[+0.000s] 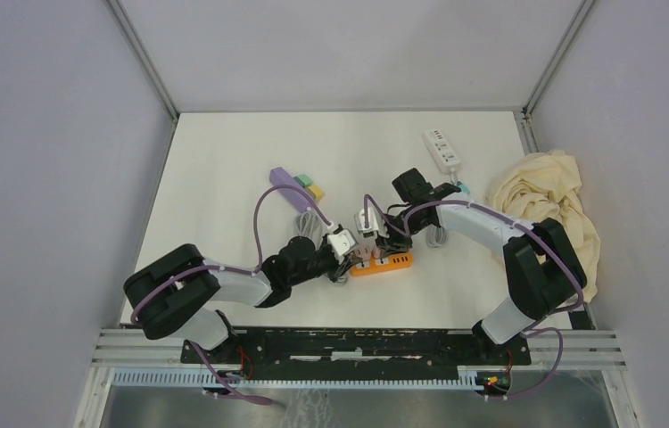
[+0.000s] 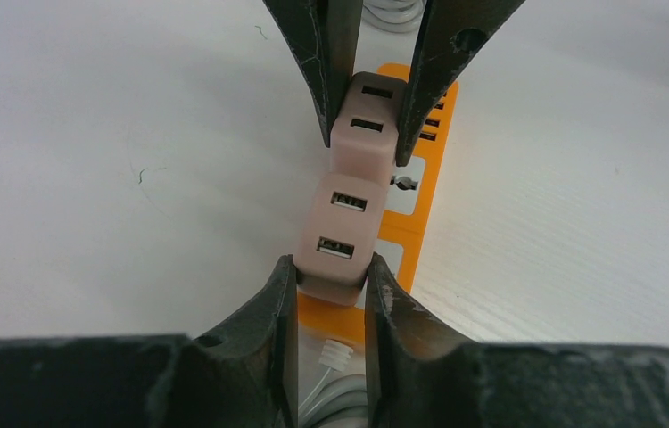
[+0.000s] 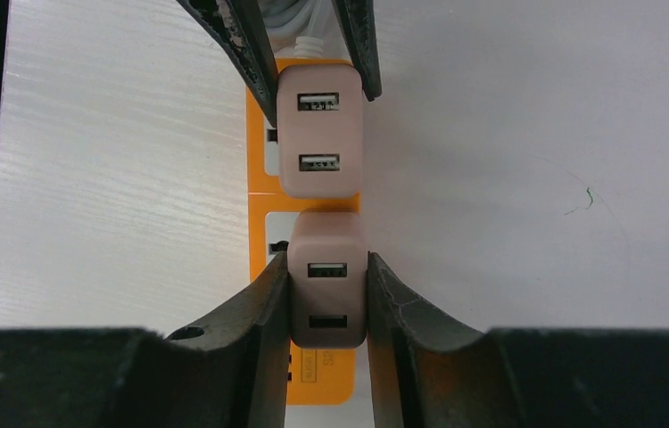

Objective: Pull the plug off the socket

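Orange socket strip (image 1: 393,262) lies flat on the white bench (image 1: 224,160), centre-front, between the two arms. Two pink USB plugs sit on its face, end to end and just abt touching. Each shows two USB ports facing up.

L gripper (image 2: 332,263) is clamped on the cord-end plug (image 2: 338,236). Its fingers press both long sides of the plug's near end, w/ the plug body sticking out ahead of the tips. The strip's white cord (image 2: 335,357) exits just below, between the finger bases.

R gripper (image 3: 327,263) comes in from the opposite end and is clamped on the second plug (image 3: 326,267). One finger sits on each side, and the plug's rear half lies between them. From the right wrist view, the L fingers reach the cord-end plug at the top of frame. The two grippers face each other along the strip, tips apart, one plug each.

Both plugs look seated on the strip, though I can't tell if either has lifted at all.

Elsewhere on the bench:
- A purple strip (image 1: 291,185) w/ coloured blocks lies behind the L arm.
- A white power strip (image 1: 441,150) lies far right.
- A crumpled cream cloth (image 1: 545,201) is at the right edge.
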Controlling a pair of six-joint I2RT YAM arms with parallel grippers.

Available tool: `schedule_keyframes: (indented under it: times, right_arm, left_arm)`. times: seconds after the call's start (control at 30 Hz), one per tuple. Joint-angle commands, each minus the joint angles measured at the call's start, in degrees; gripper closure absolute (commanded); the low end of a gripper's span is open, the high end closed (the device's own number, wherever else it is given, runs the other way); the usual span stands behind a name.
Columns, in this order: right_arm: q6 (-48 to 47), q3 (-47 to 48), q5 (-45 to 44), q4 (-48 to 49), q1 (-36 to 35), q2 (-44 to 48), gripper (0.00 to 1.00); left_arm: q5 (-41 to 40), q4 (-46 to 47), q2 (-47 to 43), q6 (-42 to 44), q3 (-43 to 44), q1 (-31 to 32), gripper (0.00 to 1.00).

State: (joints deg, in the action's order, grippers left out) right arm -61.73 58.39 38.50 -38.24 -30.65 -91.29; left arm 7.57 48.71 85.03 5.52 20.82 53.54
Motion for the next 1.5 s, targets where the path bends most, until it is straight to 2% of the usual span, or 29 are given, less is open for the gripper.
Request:
schedule_keyframes:
  times: [0.0, 0.13, 0.3, 0.5, 0.67, 0.77, 0.9, 1.07, 1.23, 1.33, 1.47]
  right_arm:
    - [-1.64, 3.76, 1.81, -4.08, -0.24, 0.24, 0.97]
    - [-6.86, 2.47, 5.87, -7.5, -2.94, 1.52, 1.0]
    - [-0.11, 6.75, 3.62, -7.01, -2.35, -1.62, 1.0]
    - [-2.84, 7.1, 1.36, -9.11, 1.27, -1.8, 1.0]
    - [-5.39, 5.33, 1.66, -9.68, -2.53, -1.12, 1.0]
    - [-3.02, 6.54, 3.33, -9.07, -5.59, -1.23, 1.0]
    - [0.98, 8.76, 2.95, -8.38, -3.93, -1.92, 1.0]
    - [-0.31, 7.28, 0.65, -8.18, -0.05, -0.66, 1.0]
    - [-4.15, 5.88, 4.52, -10.3, -3.11, 0.16, 1.0]
    - [-2.09, 6.9, 6.15, -9.78, -5.13, -0.9, 1.0]
    - [0.68, 9.1, 4.72, -9.84, -4.5, -1.69, 1.0]
  left_arm:
    - [1.31, 0.07, -0.02, 2.13, 0.89, -0.48, 0.97]
    - [1.82, -0.06, 0.91, 2.13, 1.5, -0.68, 0.97]
    - [2.78, -1.46, 1.11, 2.15, 2.01, -0.74, 0.97]
    - [2.52, -1.64, -0.08, 2.3, 0.79, -0.96, 0.97]
    - [3.27, -1.6, 0.29, 1.87, 1.43, -1.2, 0.97]
    - [3.63, -1.69, 0.68, 1.54, 1.93, -1.14, 0.97]
    - [3.45, -1.95, 0.23, 1.14, 1.49, -1.2, 0.97]
    - [3.04, -1.78, 0.08, 1.31, 0.92, -1.41, 0.97]
    - [3.63, -1.86, 0.61, 1.1, 1.56, -1.47, 0.97]
    - [3.85, -2.02, 0.72, 0.91, 1.66, -1.46, 0.97]
    - [3.73, -2.04, 0.47, 0.73, 1.27, -1.43, 0.97]
